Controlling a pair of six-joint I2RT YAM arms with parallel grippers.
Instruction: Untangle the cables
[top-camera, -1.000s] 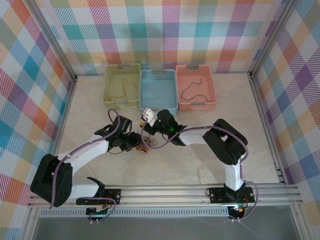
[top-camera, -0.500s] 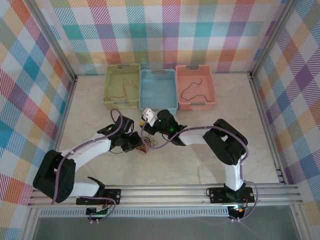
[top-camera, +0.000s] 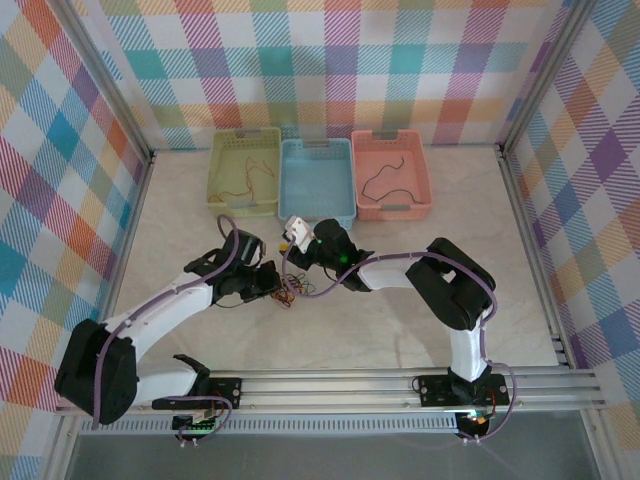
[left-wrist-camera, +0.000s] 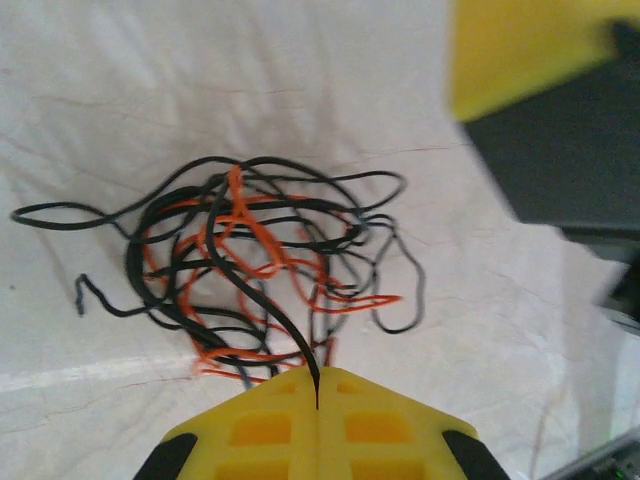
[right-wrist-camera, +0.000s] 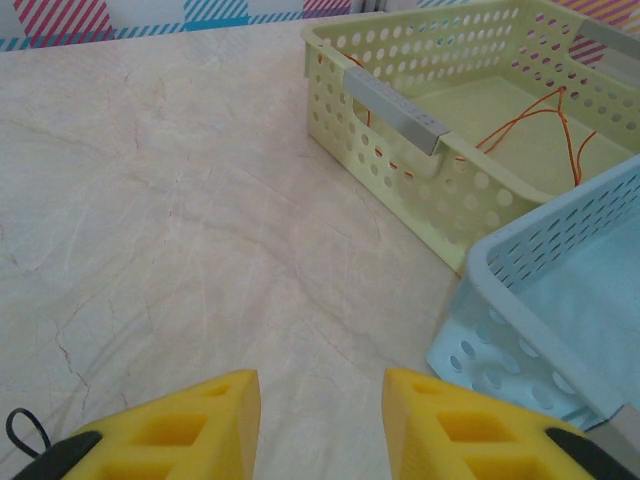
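Note:
A tangle of thin black and red-orange cables (left-wrist-camera: 250, 260) lies on the marble table just ahead of my left gripper (left-wrist-camera: 316, 388). Its yellow fingertips are pressed together, and one black cable (left-wrist-camera: 262, 305) from the tangle runs into the seam between them. From above, the tangle (top-camera: 292, 293) sits between the two wrists, with the left gripper (top-camera: 274, 284) at its left edge. My right gripper (right-wrist-camera: 320, 400) stands open over bare table with nothing between its fingers; in the top view the right gripper (top-camera: 287, 242) hovers beyond the tangle, near the blue basket's front.
Three baskets stand in a row at the back: yellow-green (top-camera: 245, 206) holding a thin orange wire (right-wrist-camera: 540, 115), blue (top-camera: 316, 144), and salmon (top-camera: 392, 211) holding a dark wire (top-camera: 385, 178). The right wrist is close to the corners of the yellow-green basket (right-wrist-camera: 390, 100) and the blue basket (right-wrist-camera: 520, 290).
The left gripper's jaws have closed onto a black cable of the tangle, and the left arm has shifted slightly. The right arm has stayed still.

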